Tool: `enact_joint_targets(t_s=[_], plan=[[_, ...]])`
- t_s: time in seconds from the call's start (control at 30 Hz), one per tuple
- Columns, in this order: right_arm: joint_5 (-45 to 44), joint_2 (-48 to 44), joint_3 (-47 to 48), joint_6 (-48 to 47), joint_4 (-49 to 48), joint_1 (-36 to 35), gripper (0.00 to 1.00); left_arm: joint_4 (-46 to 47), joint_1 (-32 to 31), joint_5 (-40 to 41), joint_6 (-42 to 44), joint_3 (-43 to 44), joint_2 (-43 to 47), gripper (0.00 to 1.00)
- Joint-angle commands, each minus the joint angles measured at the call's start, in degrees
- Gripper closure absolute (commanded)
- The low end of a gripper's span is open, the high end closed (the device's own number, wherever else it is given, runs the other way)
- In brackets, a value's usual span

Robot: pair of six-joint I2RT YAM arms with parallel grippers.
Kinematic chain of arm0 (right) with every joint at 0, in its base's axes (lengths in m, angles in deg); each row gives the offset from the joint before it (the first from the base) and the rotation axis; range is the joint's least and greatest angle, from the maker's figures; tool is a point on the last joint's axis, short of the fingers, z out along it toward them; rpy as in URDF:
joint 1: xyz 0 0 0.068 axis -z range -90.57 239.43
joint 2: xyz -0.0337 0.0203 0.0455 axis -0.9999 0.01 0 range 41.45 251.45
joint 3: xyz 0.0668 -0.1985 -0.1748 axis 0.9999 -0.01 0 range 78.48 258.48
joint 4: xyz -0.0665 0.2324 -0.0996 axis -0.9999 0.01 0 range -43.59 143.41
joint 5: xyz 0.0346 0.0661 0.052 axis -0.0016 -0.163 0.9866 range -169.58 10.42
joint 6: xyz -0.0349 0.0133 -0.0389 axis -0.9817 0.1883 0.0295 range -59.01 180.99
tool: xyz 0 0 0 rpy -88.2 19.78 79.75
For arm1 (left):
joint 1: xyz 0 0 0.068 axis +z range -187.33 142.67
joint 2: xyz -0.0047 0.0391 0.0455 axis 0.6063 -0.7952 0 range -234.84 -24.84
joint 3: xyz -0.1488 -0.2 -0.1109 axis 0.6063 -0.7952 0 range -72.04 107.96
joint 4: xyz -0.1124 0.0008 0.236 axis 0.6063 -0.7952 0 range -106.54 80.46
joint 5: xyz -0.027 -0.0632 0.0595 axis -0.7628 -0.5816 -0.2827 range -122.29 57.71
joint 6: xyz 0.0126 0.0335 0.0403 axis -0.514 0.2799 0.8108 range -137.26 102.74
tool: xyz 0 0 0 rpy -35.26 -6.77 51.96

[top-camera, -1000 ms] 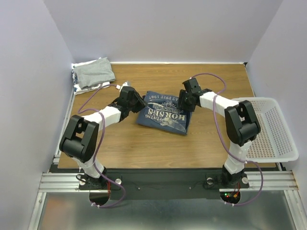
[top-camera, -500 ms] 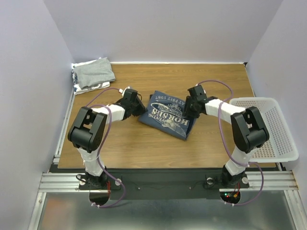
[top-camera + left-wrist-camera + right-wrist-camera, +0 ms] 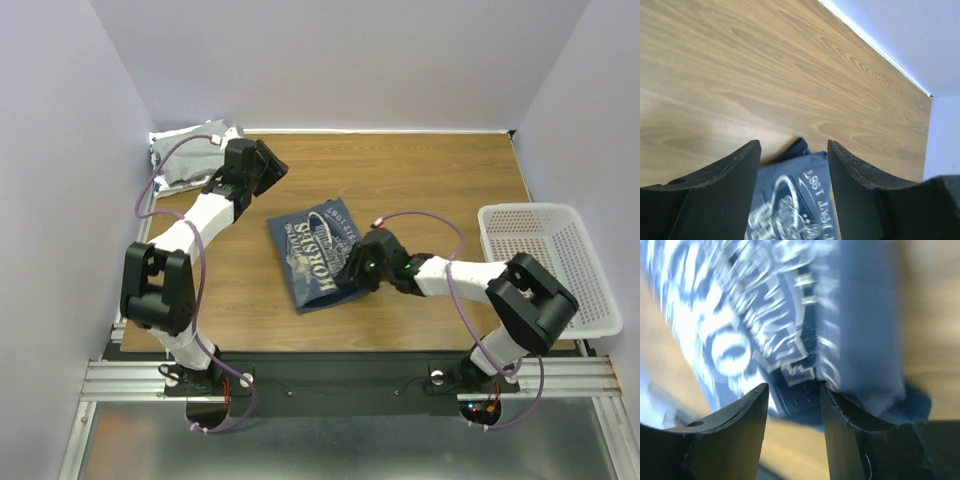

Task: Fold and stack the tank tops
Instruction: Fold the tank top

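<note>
The slate-blue tank top (image 3: 318, 255) lies folded on the table's middle, its white lettering up and turned at an angle. My right gripper (image 3: 350, 275) is low at its near right edge. In the right wrist view the blurred print (image 3: 740, 315) fills the upper left and middle of the picture. The jaws stand apart around the cloth's edge, the right finger (image 3: 860, 430) against a fold. My left gripper (image 3: 262, 165) is raised at the back left, open and empty, with the blue top (image 3: 790, 200) showing far below between its fingers. The light grey top (image 3: 185, 155) lies in the back left corner, a patterned edge (image 3: 153, 160) under it.
A white mesh basket (image 3: 545, 207) stands at the right edge of the table. The left arm and its purple cable cross over the grey top's near side. Walls close in on the table at the left, the back and the right.
The blue top has turned and slid toward the near left. My right gripper swept from its far right side to its near right edge. My left gripper lifted off toward the back left.
</note>
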Motion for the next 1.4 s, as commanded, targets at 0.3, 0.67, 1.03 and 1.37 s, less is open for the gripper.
enact_joint_targets(t_s=[0.3,0.67,1.03,1.37], plan=[[-0.7,-7.2,8.0,-4.4,3.0,-6.6,0.39,1.3,-0.6,-3.9,-4.0,-32.1,26.4,0.29],[-6.1,0.4,14.6,-12.6,13.6,-6.6,0.53,7.0,-0.6,-11.0,-2.4,-38.5,23.3,0.25],[-9.3,3.2,5.2,-11.4,13.5,-6.5,0.6,6.8,-0.6,-11.8,-1.3,-40.1,19.6,0.25],[-9.3,0.4,5.3,-12.6,13.7,-6.6,0.58,8.0,-0.6,-12.1,-1.3,-41.9,15.5,0.25]])
